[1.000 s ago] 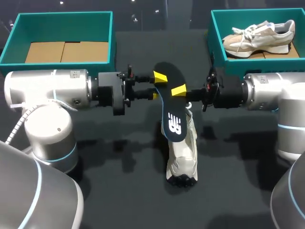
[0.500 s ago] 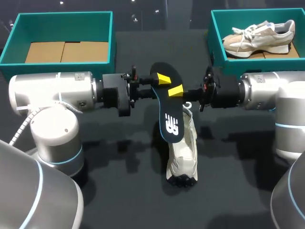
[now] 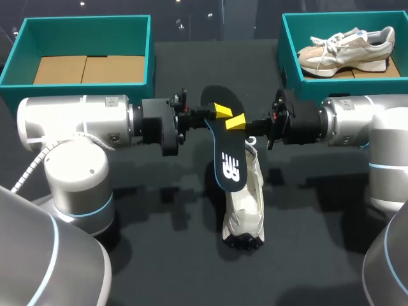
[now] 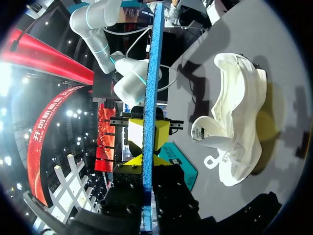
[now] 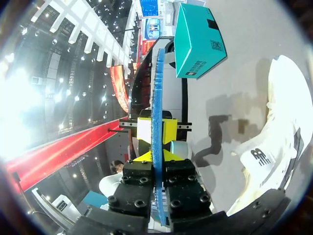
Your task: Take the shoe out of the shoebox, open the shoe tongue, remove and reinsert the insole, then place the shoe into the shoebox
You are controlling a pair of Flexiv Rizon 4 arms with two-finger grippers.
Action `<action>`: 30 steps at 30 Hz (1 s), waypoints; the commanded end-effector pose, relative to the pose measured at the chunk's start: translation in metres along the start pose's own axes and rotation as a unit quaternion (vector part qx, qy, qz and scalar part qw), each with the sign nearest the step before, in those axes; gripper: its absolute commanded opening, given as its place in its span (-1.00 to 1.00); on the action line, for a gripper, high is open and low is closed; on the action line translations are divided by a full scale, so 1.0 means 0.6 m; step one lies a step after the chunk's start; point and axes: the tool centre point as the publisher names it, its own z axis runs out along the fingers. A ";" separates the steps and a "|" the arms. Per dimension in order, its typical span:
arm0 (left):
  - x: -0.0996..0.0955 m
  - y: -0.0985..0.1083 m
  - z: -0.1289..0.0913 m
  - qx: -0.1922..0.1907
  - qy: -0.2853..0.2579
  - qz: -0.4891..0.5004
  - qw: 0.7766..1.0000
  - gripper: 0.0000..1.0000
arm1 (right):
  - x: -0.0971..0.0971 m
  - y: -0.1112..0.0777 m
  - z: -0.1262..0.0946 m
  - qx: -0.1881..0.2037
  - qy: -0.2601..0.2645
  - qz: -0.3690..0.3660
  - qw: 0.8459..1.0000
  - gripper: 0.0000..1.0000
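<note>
On the dark counter the white shoe lies in the middle. Over it hangs the black insole, its far end clenched by the left pincer and right pincer from opposite sides.

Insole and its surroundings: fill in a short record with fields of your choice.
Insole: black top, blue underside, held above the table
Held by: left tool and right tool, both shut on one end
Beneath: white shoe lying on the table
Right box: holds a second shoe
Left box: no shoe inside
</note>
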 end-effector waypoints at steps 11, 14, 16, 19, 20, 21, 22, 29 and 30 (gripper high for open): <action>-0.002 -0.035 -0.076 -0.024 0.015 -0.009 1.000 -1.00 | 0.004 -0.018 -0.102 0.034 -0.071 -0.129 0.989 1.00; 0.001 -0.048 -0.085 -0.041 0.034 0.004 0.999 -1.00 | 0.004 -0.018 -0.102 0.034 -0.071 -0.129 0.989 1.00; 0.003 -0.054 -0.088 -0.043 0.039 0.004 0.998 -1.00 | 0.004 -0.018 -0.102 0.034 -0.071 -0.129 0.989 1.00; 0.004 -0.062 -0.093 -0.040 0.047 -0.010 0.998 -1.00 | 0.004 -0.018 -0.101 0.060 -0.115 -0.164 0.978 1.00; 0.004 -0.064 -0.095 -0.037 0.049 -0.016 0.998 -1.00 | 0.001 -0.019 -0.104 0.068 -0.141 -0.191 0.969 1.00; 0.003 -0.067 -0.097 -0.031 0.050 -0.023 0.998 -1.00 | -0.004 -0.021 -0.111 0.068 -0.159 -0.211 0.962 1.00; 0.002 -0.070 -0.100 -0.023 0.050 -0.034 0.998 -1.00 | -0.010 -0.024 -0.121 0.076 -0.166 -0.240 0.954 1.00; -0.010 -0.078 -0.106 0.020 0.071 -0.094 0.993 -1.00 | -0.042 -0.035 -0.158 0.146 -0.190 -0.302 0.923 1.00; -0.010 -0.078 -0.106 0.020 0.071 -0.094 0.993 -1.00 | -0.042 -0.035 -0.158 0.146 -0.190 -0.302 0.923 1.00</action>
